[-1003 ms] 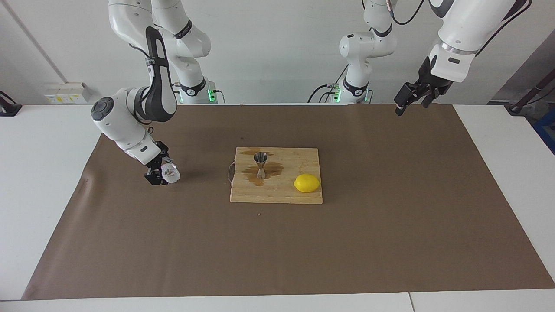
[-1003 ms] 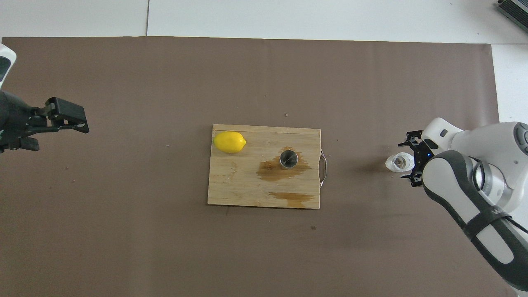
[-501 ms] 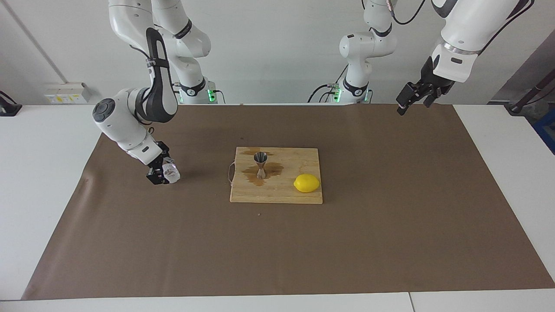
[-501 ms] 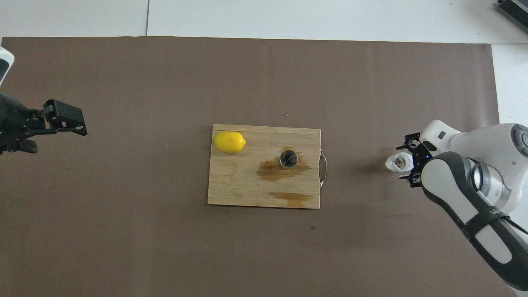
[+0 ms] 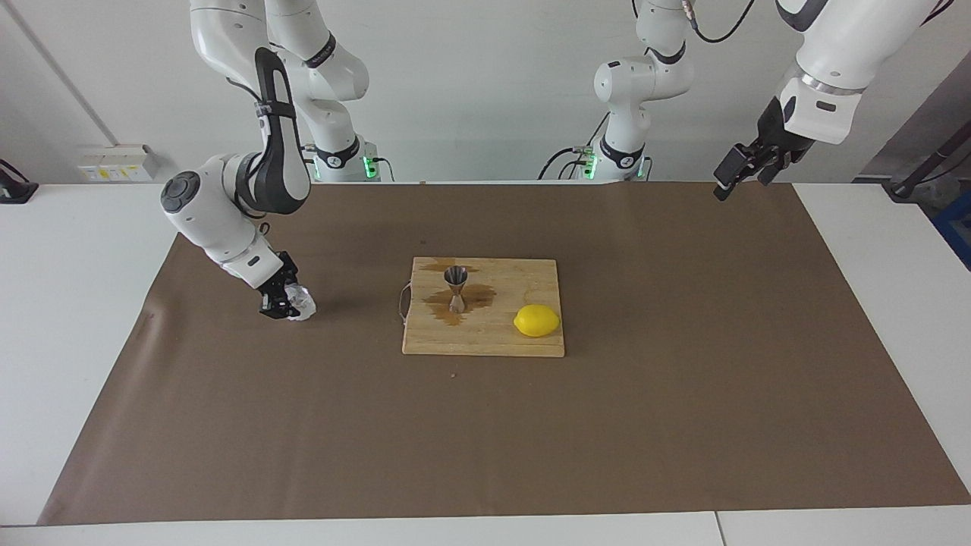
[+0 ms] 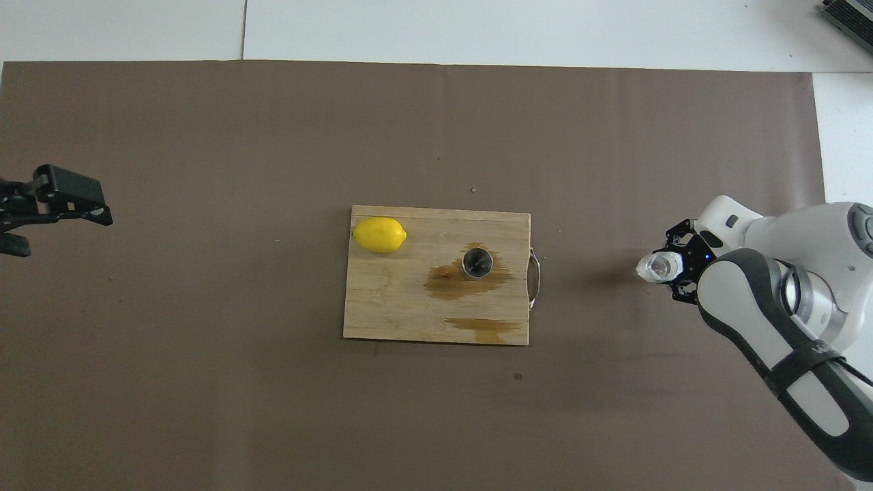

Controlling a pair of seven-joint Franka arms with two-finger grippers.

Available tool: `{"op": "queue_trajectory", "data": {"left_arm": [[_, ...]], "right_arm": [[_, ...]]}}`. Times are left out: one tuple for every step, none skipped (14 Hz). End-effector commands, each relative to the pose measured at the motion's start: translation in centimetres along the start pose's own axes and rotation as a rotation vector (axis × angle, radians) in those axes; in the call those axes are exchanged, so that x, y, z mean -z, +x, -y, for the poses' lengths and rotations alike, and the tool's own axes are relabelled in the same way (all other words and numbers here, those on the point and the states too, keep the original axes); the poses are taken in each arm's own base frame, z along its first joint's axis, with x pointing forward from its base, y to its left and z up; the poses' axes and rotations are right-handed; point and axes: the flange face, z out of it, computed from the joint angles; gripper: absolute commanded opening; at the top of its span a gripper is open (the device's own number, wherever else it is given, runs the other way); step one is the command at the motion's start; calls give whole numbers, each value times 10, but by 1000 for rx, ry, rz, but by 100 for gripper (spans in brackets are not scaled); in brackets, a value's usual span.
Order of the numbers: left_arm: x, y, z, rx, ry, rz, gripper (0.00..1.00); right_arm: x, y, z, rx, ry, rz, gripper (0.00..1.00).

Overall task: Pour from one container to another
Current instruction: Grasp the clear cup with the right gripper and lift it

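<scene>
The brown mat (image 5: 485, 425) covered most of the table. At its centre lay the wooden board (image 5: 531, 345), stained with spilt liquid, carrying a lemon (image 5: 537, 320) toward the left arm's end.

On the board, at about nine o'clock from the lemon in the facing view, the jigger (image 5: 456, 288) stood upright, long axis vertical, open mouth up. The cup (image 5: 302, 302) sat on the mat well toward the right arm's end, at nine o'clock from the board in the facing view; it was squat, its mouth looked upward in the overhead view, though its exact tilt was unclear.

Since a second before, the right gripper (image 5: 282, 303) had drawn its fingers in from a loose straddle to pinch the cup, so the grasp looked made and lifting toward the jigger should come next. The left gripper (image 5: 740, 173) had pulled farther out toward the mat's side edge and waited; whether its jaws were open I cannot tell.
</scene>
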Motion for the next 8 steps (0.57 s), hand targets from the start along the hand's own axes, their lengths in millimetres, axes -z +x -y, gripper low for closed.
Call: {"op": "queue_trajectory", "data": {"left_arm": [[-1, -3, 20, -69, -10, 6, 100], [-1, -5, 10, -89, -3, 5, 100], [-2, -10, -1, -124, 8, 6, 100], [-3, -12, -3, -148, 40, 4, 100], [-1, -13, -4, -212, 65, -3, 100], [1, -13, -1, -253, 66, -3, 100], [1, -13, -1, -263, 64, -5, 100], [0, -12, 1, -260, 62, -5, 100]], "right_arm": [[25, 18, -7, -10, -6, -36, 0], [32, 34, -10, -7, -4, -39, 0], [36, 48, -11, -23, 2, -41, 0], [40, 62, -13, -49, 7, -41, 0], [48, 79, -16, -58, -1, -34, 0], [52, 95, -18, -64, -8, -28, 0], [56, 108, -20, -61, -8, -19, 0], [62, 123, -23, -72, -16, -6, 0]]}}
